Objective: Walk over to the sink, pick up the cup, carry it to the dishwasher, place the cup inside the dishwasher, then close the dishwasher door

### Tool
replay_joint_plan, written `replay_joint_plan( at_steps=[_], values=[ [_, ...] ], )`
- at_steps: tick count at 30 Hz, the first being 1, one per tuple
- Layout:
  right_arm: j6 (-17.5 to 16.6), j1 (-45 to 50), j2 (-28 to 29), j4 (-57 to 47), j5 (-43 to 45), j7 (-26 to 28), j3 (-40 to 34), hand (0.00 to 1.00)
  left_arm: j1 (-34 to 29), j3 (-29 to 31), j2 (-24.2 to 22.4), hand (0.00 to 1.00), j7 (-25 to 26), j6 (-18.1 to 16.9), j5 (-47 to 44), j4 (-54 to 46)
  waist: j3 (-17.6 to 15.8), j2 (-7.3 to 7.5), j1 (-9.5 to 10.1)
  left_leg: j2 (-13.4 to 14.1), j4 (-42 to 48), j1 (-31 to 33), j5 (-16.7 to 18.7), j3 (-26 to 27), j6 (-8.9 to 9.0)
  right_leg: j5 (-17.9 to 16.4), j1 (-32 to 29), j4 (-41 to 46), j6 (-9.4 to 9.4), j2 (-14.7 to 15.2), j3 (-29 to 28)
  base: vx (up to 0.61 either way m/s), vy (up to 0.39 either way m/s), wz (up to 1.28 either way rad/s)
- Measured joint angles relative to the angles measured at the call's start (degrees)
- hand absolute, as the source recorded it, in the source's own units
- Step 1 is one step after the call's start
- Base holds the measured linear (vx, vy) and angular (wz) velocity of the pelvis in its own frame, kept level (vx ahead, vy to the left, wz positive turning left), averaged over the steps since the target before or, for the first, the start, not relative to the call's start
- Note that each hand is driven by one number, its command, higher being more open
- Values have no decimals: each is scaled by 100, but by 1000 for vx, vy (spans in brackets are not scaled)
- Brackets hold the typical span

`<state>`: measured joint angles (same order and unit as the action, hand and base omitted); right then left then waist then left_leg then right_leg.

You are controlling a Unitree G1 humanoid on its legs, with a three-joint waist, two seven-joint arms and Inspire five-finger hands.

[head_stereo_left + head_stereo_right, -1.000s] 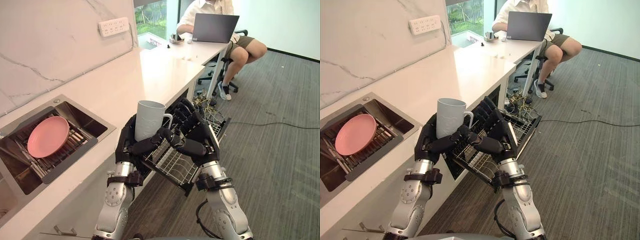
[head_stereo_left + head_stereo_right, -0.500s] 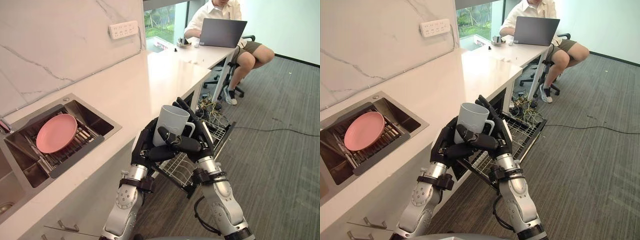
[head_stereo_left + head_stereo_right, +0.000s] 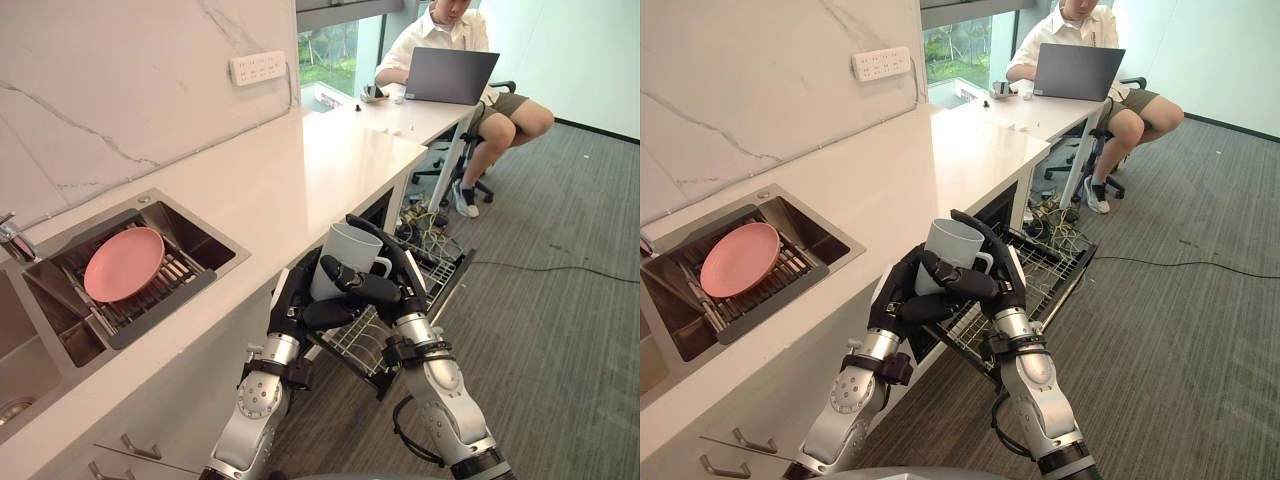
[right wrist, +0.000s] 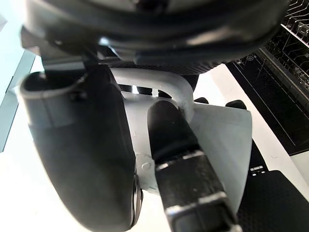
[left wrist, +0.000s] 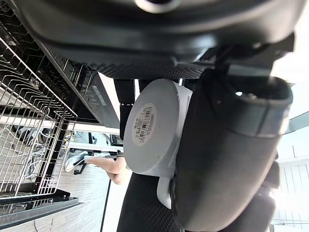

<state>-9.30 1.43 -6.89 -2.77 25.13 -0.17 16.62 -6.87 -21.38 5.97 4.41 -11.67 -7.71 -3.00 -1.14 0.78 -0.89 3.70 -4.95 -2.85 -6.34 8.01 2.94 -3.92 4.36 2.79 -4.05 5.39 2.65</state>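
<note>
A pale grey cup (image 3: 348,252) with a handle hangs in front of the counter edge, over the pulled-out wire rack (image 3: 358,345) of the open dishwasher. My left hand (image 3: 297,292) curls round its near side. My right hand (image 3: 388,285) wraps over its front and handle side. The left wrist view shows the cup's labelled base (image 5: 148,126) beside my thumb (image 5: 227,145), with the rack (image 5: 24,121) behind. In the right wrist view a finger (image 4: 181,150) lies across the cup's handle (image 4: 161,88).
The sink (image 3: 213,251) in the white counter holds a pink plate (image 3: 123,263) on a grate. A person (image 3: 448,22) sits with a laptop (image 3: 452,75) at the counter's far end. Loose cables (image 3: 425,222) lie beyond the rack; grey carpet spreads to the right.
The whole view has shifted with the camera. My right hand's fingers, spread beside the cup before, now wrap over its front. The cup sits slightly lower, closer above the rack.
</note>
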Motion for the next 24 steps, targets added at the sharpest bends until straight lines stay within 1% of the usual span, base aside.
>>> replay_joint_plan(
  at_steps=[3, 9, 12, 18, 24],
  values=[
    [31, -2, -51, 0, -119, 33, -37, 30, -50, 6, -19, 90, 1, 0, 96, 0, 0, 1, -2, -1, 0, 16, -3, -25, -1, 1, 0, -7, -1, 0, 28, -1, -6, 4],
    [41, -2, 38, -31, -660, 176, -282, 30, -92, 138, -244, 90, -20, 22, 255, 0, -1, 1, -1, 0, -2, 36, -6, -60, 0, 3, 4, -20, -4, -3, 59, 1, -4, 2],
    [40, -1, 159, -144, -1164, 175, -370, 30, -92, 236, -346, 90, -68, 25, 323, -35, -2, 2, -4, 0, -2, 37, -5, -61, 0, 3, 4, -20, -5, -3, 59, 0, 0, 0],
    [39, 60, 316, -445, -1771, 175, -508, 30, -90, 293, -464, 90, -169, 23, 320, -172, -19, 0, -4, 1, -3, 41, 1, -63, 2, 2, 2, -29, -7, -3, 60, 0, 0, 0],
    [35, 146, 316, -683, -2456, 173, -605, 30, -77, 310, -508, 90, -316, 25, 308, -177, -57, -1, -13, 2, -2, 49, 14, -57, 16, 2, 2, -58, -7, -4, 54, 0, 0, 0]
  ],
)
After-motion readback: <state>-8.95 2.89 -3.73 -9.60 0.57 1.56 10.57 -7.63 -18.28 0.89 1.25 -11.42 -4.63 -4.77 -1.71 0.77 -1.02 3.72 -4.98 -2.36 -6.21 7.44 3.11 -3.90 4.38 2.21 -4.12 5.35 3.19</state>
